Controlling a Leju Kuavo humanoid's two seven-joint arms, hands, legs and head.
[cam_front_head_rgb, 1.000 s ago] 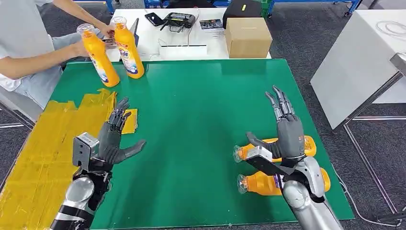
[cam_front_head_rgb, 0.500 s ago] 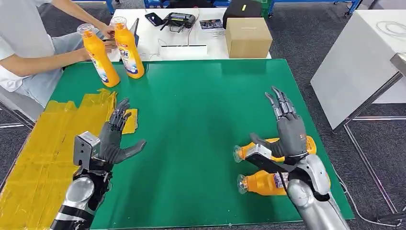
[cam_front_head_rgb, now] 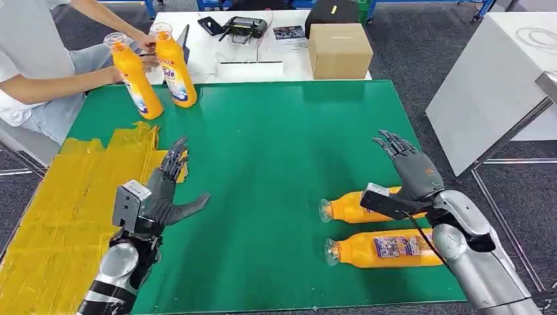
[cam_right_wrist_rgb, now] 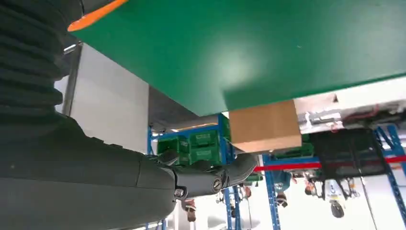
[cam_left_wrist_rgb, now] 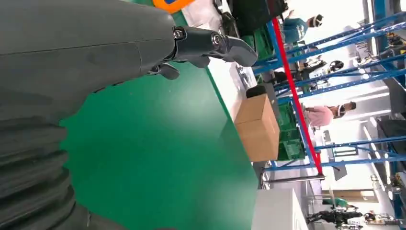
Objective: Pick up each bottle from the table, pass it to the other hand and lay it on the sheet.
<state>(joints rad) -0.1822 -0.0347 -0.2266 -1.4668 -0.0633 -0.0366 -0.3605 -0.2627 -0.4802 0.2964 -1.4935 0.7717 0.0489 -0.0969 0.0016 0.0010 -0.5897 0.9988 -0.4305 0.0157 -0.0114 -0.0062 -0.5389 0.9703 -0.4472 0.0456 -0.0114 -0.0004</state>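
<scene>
The green table (cam_front_head_rgb: 276, 151) carries four orange bottles. Two bottles lie on their sides at the near right, caps pointing left: the farther lying bottle (cam_front_head_rgb: 348, 207) and the nearer lying bottle (cam_front_head_rgb: 381, 249), side by side and apart. The right hand (cam_front_head_rgb: 410, 167) hovers above the far end of the farther lying bottle, released, fingers spread and extended toward the far side, grasping nothing. Contact between its thumb and that bottle cannot be determined.

The left hand (cam_front_head_rgb: 164, 193) is at the near left above the table, released, fingers spread, thumb pointing right, grasping nothing. It sits just beside the right edge of the yellow sheet (cam_front_head_rgb: 59, 203), which covers the left part of the table.

Two upright bottles stand at the far left corner: the left upright bottle (cam_front_head_rgb: 134, 79) and the right upright bottle (cam_front_head_rgb: 174, 65). A person (cam_front_head_rgb: 39, 59) seated at the far left has their hands behind both.

A cardboard box (cam_front_head_rgb: 338, 49) rests on a white table (cam_front_head_rgb: 263, 62) beyond the far edge
</scene>
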